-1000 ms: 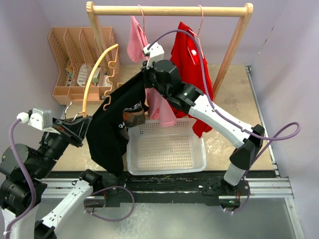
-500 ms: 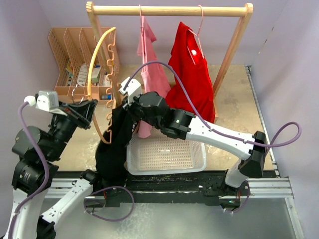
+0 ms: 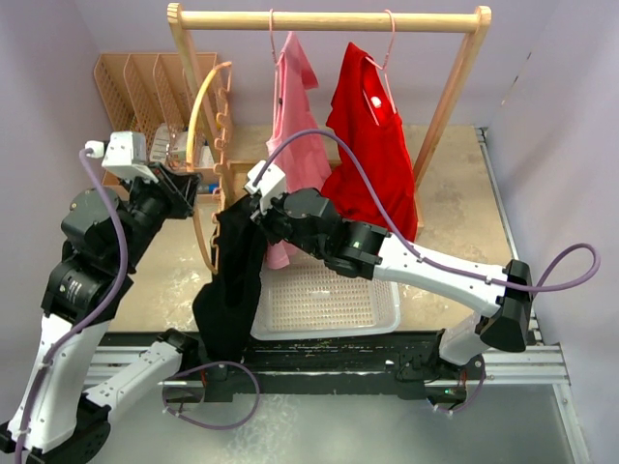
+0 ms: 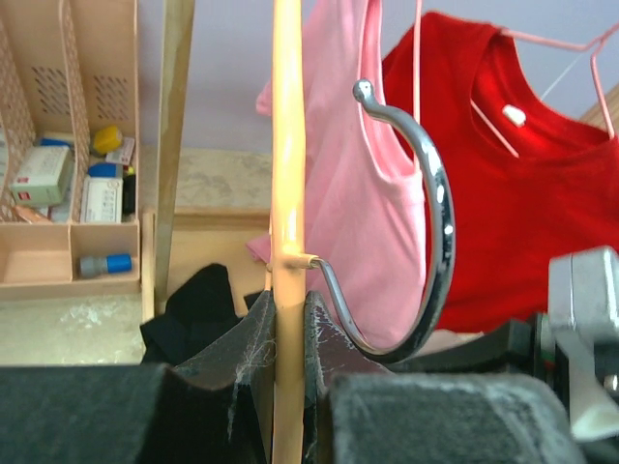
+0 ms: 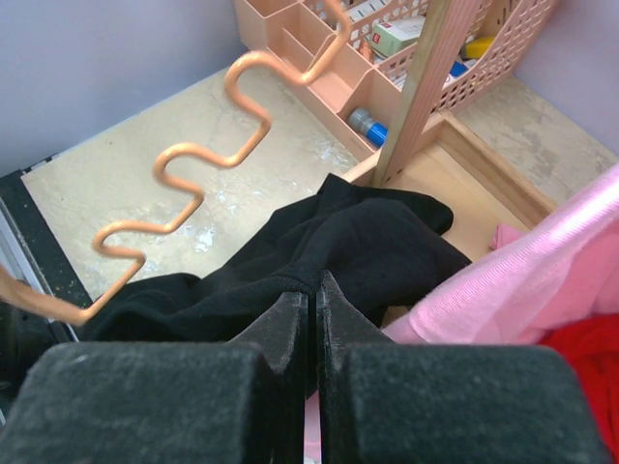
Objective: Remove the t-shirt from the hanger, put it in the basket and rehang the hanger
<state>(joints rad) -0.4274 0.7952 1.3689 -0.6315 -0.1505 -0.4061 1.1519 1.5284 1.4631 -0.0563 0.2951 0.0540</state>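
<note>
L claw (image 4: 288,319) clamped on hanger (image 4: 287,145), R claw (image 5: 311,304) pinching black tee (image 3: 232,290) (long axis hanging down)

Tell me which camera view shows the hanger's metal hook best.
The left wrist view: the metal hook is close there, and its whole curve is sharp. The top external view does not show it clearly. The right wrist view shows only the hanger's wavy bar.
</note>
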